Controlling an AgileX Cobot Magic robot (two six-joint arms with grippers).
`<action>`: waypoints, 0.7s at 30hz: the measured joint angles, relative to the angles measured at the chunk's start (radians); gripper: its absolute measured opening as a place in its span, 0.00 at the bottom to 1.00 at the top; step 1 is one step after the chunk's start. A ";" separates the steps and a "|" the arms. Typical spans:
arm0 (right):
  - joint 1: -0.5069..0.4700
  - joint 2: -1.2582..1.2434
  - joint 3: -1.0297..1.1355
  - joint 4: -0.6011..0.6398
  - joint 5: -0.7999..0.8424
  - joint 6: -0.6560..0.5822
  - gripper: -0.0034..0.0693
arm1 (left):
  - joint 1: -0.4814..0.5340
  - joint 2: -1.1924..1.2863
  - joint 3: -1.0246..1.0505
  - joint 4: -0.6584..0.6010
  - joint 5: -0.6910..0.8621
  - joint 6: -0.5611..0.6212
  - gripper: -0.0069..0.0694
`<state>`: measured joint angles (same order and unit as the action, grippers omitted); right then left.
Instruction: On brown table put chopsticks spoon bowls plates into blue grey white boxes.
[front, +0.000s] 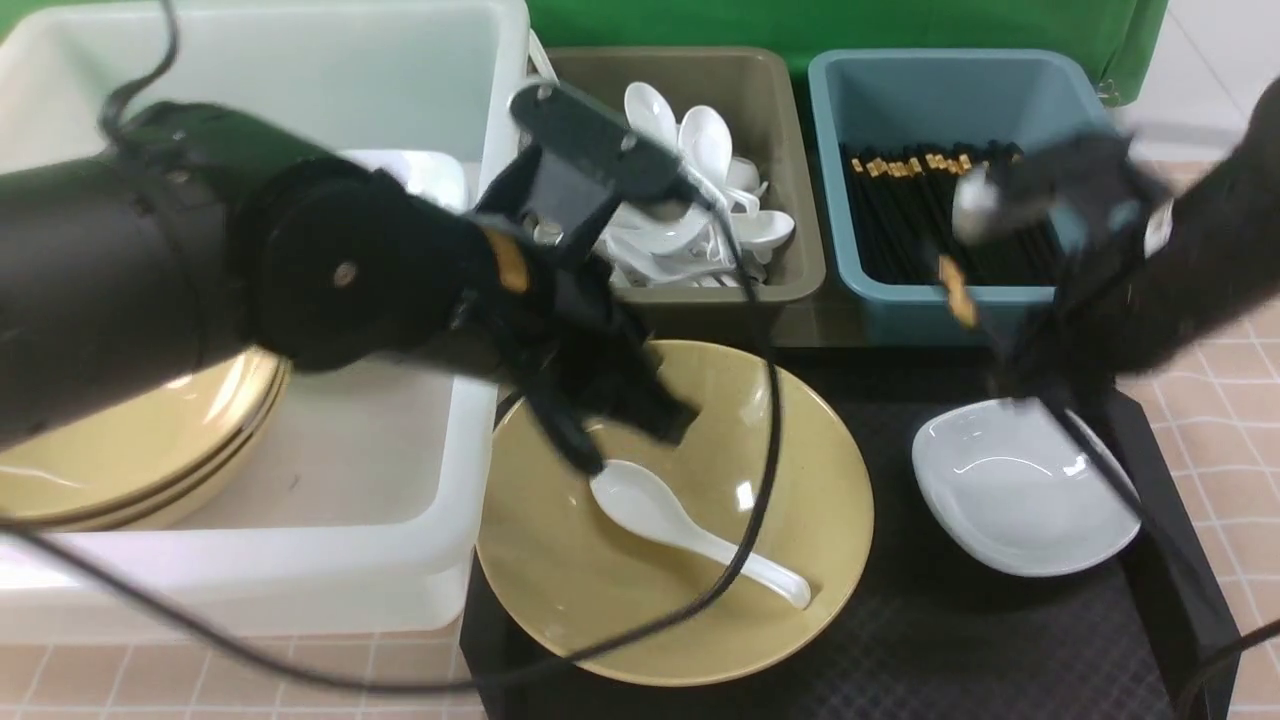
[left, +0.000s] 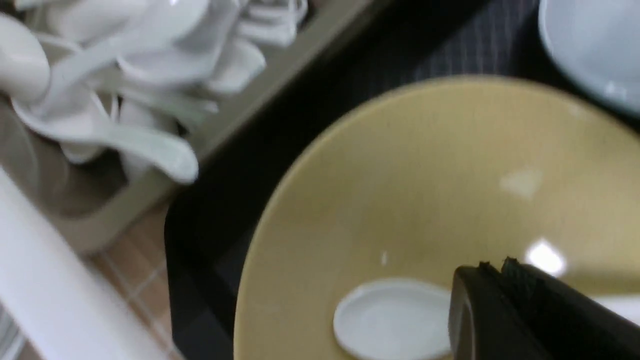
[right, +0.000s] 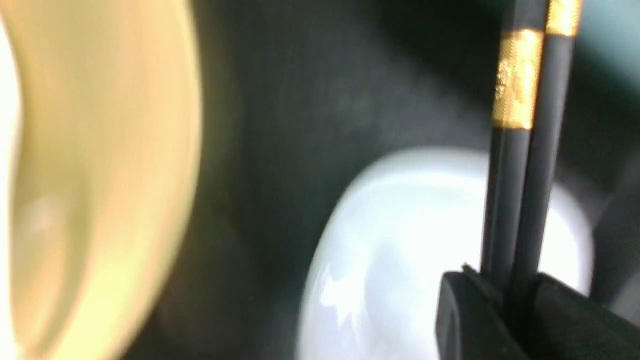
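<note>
On the black tray a yellow bowl (front: 690, 520) holds a white spoon (front: 680, 530). My left gripper (front: 590, 455) hangs shut and empty well above the spoon's scoop (left: 390, 320), higher than the bowl's rim. My right gripper (right: 510, 287) is shut on two black chopsticks (right: 520, 175) with gold ends, above a white plate (right: 400, 250). In the front view that gripper (front: 1020, 385) is blurred over the plate (front: 1020, 490), and the chopsticks' gold end (front: 957, 290) points towards the blue box (front: 830, 150).
The white tub (front: 480, 470) at the left holds stacked yellow bowls (front: 130, 440) and white plates (front: 420, 175). The grey box (front: 790, 140) is full of spoons; the blue box holds several chopsticks (front: 900, 210). The black tray (front: 900, 640) lies on the checked table (front: 1240, 380).
</note>
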<state>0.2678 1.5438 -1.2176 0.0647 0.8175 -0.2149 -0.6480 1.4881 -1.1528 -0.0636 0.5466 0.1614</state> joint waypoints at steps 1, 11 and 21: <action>-0.007 0.006 -0.022 -0.004 -0.021 0.000 0.27 | 0.000 0.022 -0.032 0.000 -0.001 -0.002 0.10; -0.111 0.332 -0.540 -0.014 -0.164 0.061 0.27 | 0.080 0.316 -0.506 -0.017 0.041 0.024 0.10; -0.166 0.645 -0.813 -0.015 -0.159 0.131 0.27 | 0.125 0.305 -0.547 -0.017 0.186 0.062 0.10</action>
<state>0.1020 2.1891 -2.0305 0.0501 0.6588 -0.0838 -0.5234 1.7933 -1.6995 -0.0803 0.7327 0.2235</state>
